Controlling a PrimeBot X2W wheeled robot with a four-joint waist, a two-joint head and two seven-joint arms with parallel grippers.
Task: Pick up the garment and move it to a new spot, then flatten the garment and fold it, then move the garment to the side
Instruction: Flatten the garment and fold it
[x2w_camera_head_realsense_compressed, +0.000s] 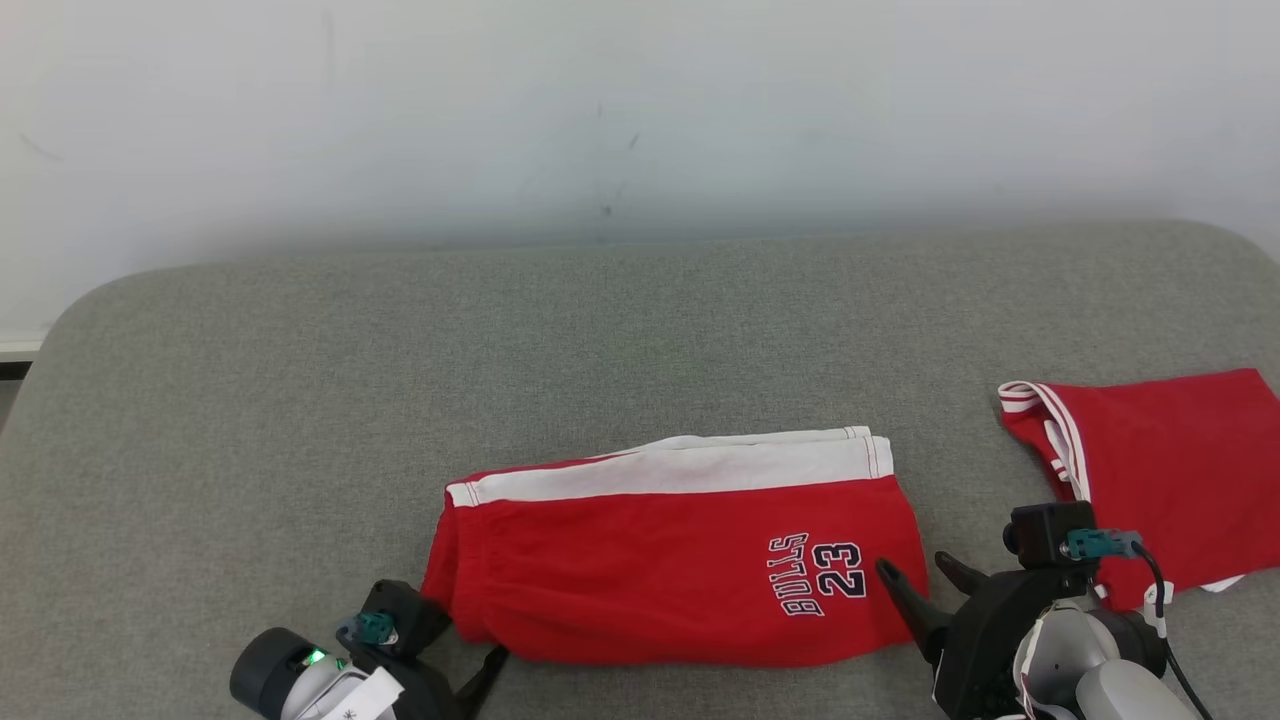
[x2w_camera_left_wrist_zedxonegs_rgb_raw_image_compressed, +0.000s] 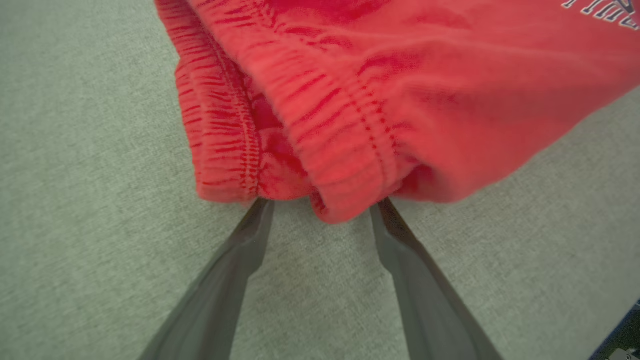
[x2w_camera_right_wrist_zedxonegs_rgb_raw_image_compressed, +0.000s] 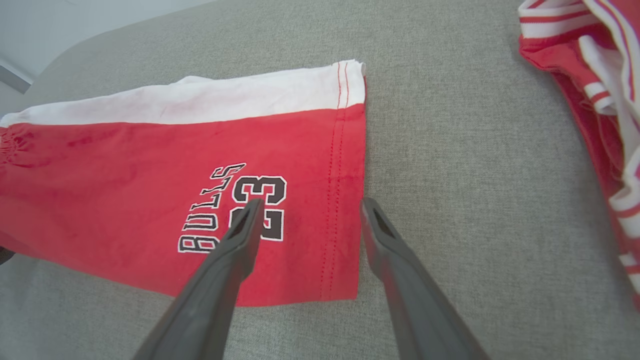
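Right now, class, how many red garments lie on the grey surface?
2. The folded shorts lie in the middle, near the front. The other garment lies at the far right, partly cut off by the picture's edge; more could lie beyond it.

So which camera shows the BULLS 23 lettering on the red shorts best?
The right wrist view: the lettering is large and sharp, though one gripper finger overlaps the 23. The head view shows it whole but small; the left wrist view catches just a corner.
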